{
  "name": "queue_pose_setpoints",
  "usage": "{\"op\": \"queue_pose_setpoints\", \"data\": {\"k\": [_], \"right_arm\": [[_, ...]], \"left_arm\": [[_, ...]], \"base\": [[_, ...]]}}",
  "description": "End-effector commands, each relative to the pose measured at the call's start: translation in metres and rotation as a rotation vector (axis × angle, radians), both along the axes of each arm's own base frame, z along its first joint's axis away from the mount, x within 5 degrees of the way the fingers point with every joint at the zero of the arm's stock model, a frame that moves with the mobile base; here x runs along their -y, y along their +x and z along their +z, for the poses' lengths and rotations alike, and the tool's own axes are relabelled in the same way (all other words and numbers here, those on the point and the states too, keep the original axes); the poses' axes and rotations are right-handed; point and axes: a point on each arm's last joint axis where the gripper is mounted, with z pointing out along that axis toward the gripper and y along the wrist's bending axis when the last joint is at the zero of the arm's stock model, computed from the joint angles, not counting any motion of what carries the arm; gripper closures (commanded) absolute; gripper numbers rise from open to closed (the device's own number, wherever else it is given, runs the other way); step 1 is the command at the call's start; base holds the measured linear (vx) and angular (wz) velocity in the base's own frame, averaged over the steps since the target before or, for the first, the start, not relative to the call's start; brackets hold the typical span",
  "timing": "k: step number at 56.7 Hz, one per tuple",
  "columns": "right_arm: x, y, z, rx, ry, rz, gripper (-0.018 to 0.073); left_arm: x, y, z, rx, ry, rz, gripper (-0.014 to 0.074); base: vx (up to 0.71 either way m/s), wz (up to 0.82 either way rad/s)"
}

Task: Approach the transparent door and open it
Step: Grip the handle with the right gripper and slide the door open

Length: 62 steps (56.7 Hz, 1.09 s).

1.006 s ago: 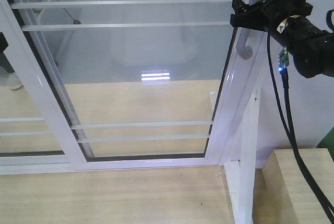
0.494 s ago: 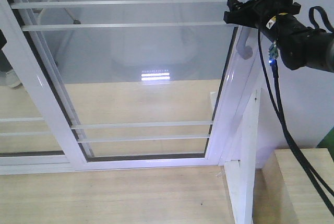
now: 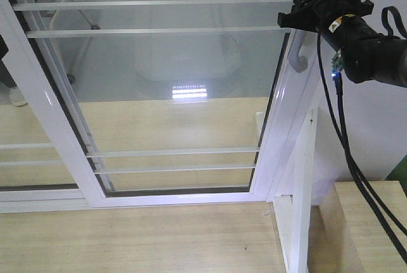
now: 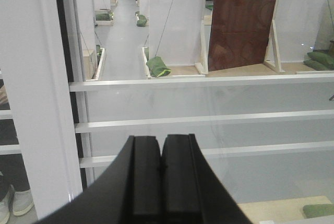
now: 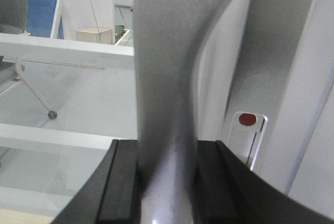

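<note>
Now right claw (image 3: pixel 296 23) clamped around handle (image 3: pixel 297 58), long axis vertical, at right stile of transparent door (image 3: pixel 172 126); pull likely leftward. Left claw (image 4: pixel 160 182) closed empty, facing glass, farther off.

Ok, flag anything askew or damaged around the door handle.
Nothing stands out. The right claw is closed on the grey handle, and the transparent door shows intact glass, bars and white frame.
</note>
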Motion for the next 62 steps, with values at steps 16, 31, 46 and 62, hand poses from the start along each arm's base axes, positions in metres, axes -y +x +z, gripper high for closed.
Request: {"op": "queue_pose_setpoints", "data": {"k": [16, 31, 46, 62], "right_arm": [[-0.042, -0.01, 0.042, 0.202, 0.031, 0.132, 0.0568], [-0.086, -0.024, 0.044, 0.225, 0.041, 0.241, 0.0568], [-0.121, -0.038, 0.047, 0.245, 0.058, 0.328, 0.0568], [-0.164, -0.062, 0.052, 0.298, 0.087, 0.447, 0.0568]], "left_arm": [[0.0, -0.002, 0.023, 0.137, -0.026, -0.001, 0.0558], [0.0, -0.002, 0.023, 0.137, -0.026, -0.001, 0.0558], [0.0, -0.002, 0.023, 0.137, -0.026, -0.001, 0.0558], [0.0, -0.002, 0.023, 0.137, -0.026, -0.001, 0.0558]], "base": [[0.0, 0.0], [0.0, 0.0], [0.0, 0.0], [0.0, 0.01]]}}
